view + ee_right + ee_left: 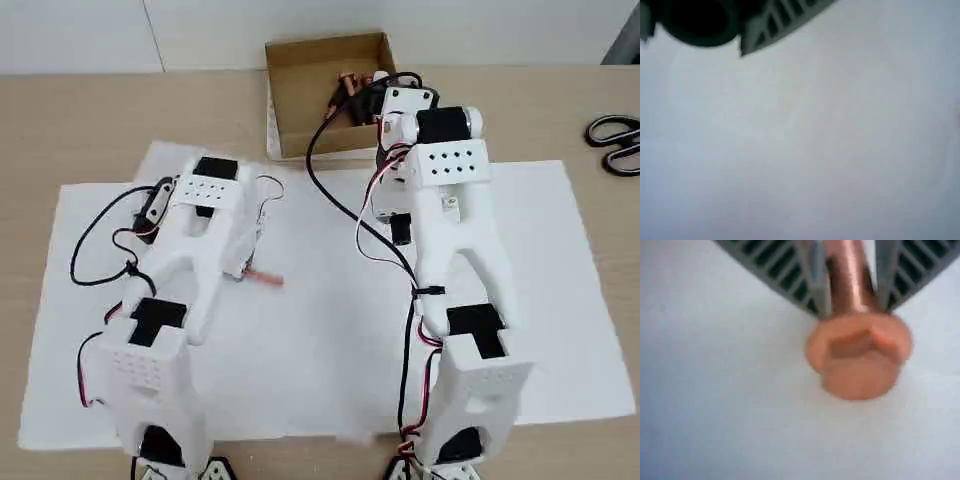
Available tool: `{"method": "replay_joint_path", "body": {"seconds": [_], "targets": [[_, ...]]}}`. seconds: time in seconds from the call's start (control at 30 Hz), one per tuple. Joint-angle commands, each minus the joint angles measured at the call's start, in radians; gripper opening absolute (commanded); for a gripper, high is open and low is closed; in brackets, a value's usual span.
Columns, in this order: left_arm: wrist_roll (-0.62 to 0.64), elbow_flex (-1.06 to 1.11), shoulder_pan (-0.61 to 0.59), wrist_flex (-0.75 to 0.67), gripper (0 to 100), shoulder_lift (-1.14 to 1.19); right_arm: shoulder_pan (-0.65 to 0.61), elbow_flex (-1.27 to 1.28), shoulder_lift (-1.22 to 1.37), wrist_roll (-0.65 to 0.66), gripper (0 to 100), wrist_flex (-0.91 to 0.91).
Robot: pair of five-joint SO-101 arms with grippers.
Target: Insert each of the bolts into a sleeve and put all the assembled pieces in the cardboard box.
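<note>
Left gripper (852,305): pinched on the copper bolt (858,357) by its shank, head outward, just above the white paper (330,340).
Right gripper (398,225): over the paper, short of the box; grip cannot tell.
Cardboard box (300,60): far table edge, copper pieces (348,90) inside.
Step, judged: bolt into sleeve. Keep the shank level, axes aligned and the pinch firm.

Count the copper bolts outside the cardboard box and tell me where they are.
1: a bolt clamped in the left gripper over the white sheet. More copper pieces lie in the cardboard box, partly hidden by the right arm.
</note>
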Motion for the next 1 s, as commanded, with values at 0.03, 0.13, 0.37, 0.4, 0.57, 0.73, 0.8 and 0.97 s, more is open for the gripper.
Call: {"method": "replay_joint_path", "body": {"seconds": [0.03, 0.13, 0.37, 0.4, 0.57, 0.73, 0.8, 0.97], "targets": [[-0.006, 0.001, -0.005, -0.003, 1, -0.032, 0.008, -0.003, -0.064, -0.009, 0.4, -0.004], [-0.011, -0.002, 0.003, -0.003, 1, -0.034, 0.008, -0.003, -0.064, -0.009, 0.4, -0.004], [-0.012, -0.153, 0.097, 0.098, 1, -0.044, 0.008, -0.003, -0.064, -0.009, 0.4, -0.005], [-0.014, -0.205, 0.104, 0.130, 1, -0.044, 0.008, -0.003, -0.064, -0.009, 0.4, -0.005], [-0.117, -0.426, 0.110, 0.230, 1, -0.044, 0.008, -0.003, -0.064, -0.009, 0.4, -0.005], [-0.333, -0.492, 0.077, 0.235, 1, -0.043, 0.008, -0.003, -0.064, -0.009, 0.4, -0.005], [-0.476, -0.487, 0.063, 0.235, 1, -0.035, 0.008, -0.003, -0.064, -0.009, 0.4, -0.005], [-1.043, -0.397, 0.029, 0.230, 1, -0.029, 0.008, -0.003, -0.064, -0.009, 0.4, -0.005]]}}
